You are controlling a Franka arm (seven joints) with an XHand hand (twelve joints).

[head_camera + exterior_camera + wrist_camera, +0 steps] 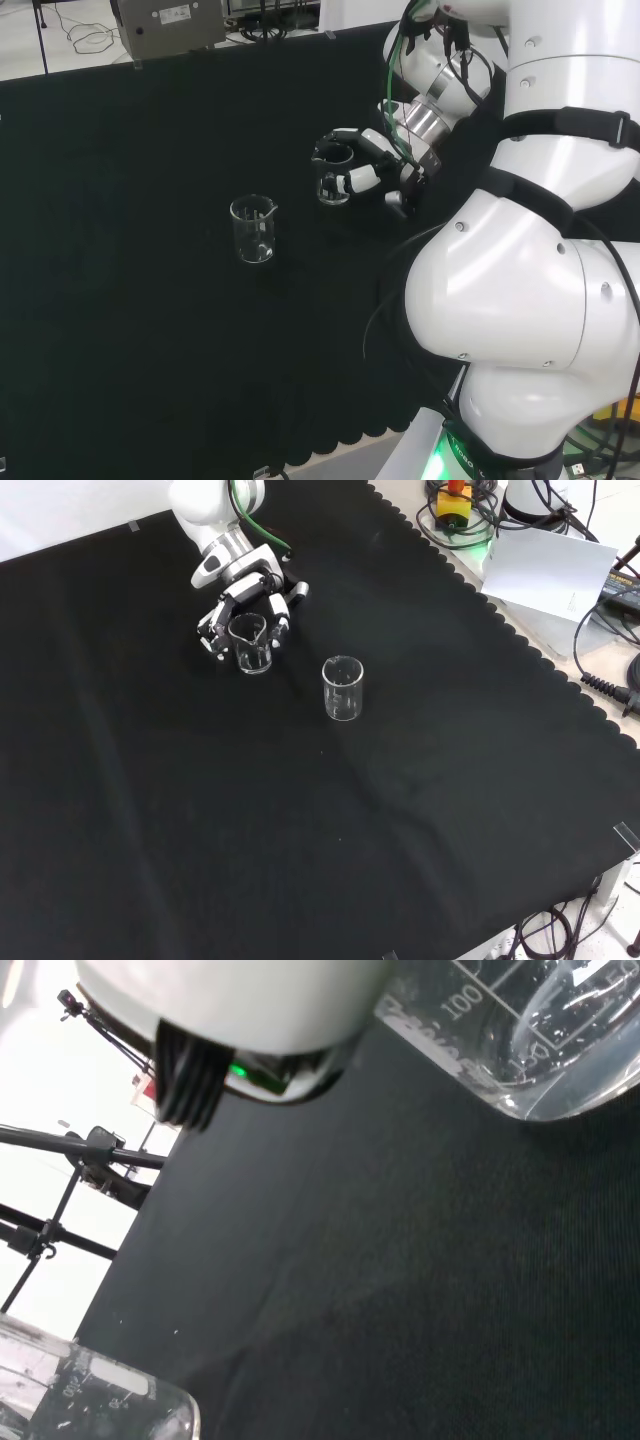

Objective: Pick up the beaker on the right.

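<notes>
We are at grasp step: hand (360, 165) curled round right beaker (333, 186), beaker on counter (150, 330) at 2 o'clock from other beaker (253, 229) in head view. Next we judge: lift straight, keep upright.

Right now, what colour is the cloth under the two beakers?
Plain black; the cloth shows best in the front view, with both clear beakers standing on it.
</notes>
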